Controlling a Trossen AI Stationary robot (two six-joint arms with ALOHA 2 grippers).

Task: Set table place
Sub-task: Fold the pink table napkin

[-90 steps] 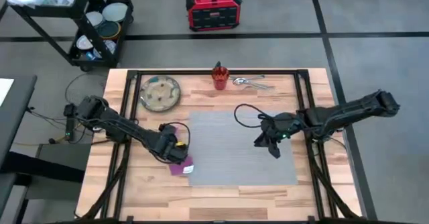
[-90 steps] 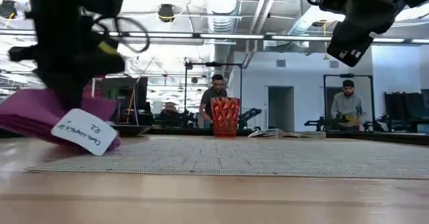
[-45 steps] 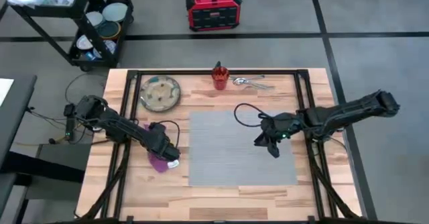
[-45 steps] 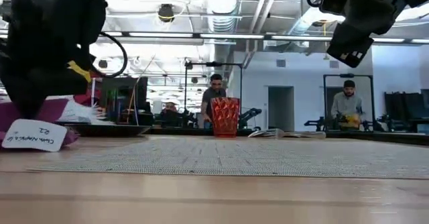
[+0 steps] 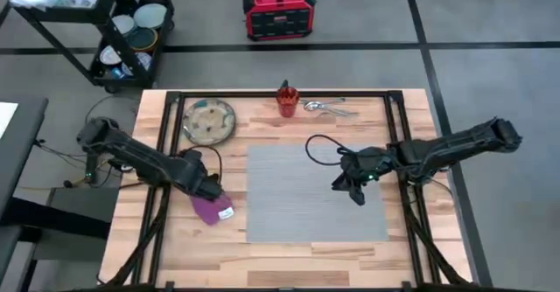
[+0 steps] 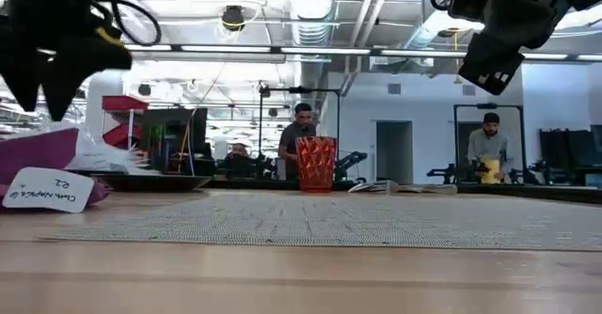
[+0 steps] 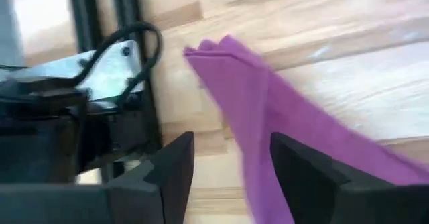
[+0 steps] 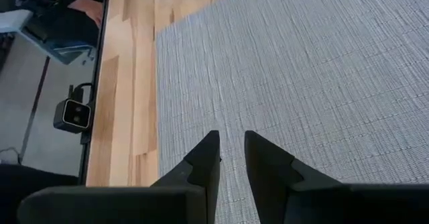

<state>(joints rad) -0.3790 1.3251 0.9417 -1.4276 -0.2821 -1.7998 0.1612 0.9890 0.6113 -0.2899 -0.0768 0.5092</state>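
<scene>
With the magenta napkin (image 5: 210, 209) lying on the bench (image 5: 289, 248) just left of the woven mat (image 5: 315, 191), the left claw (image 5: 206, 187), fingers spread and empty, sits just beyond its far end. The napkin's long axis seems to run near-to-far. The right claw (image 5: 348, 187), nearly closed on nothing, hovers over the mat, farther off.

Left arm (image 5: 140, 156): dark, jointed, slim links, thicker housings at the joints; black cable looped near the wrist.
Right arm (image 5: 446, 148): same dark build; thin black cable (image 5: 319, 148) curling from the wrist.
Left gripper (image 7: 231, 177): two matte black, blocky, angular fingers (image 7: 167, 174).
Right gripper (image 8: 231, 160): matching black fingers (image 8: 204, 163), tapering to narrow tips.
</scene>
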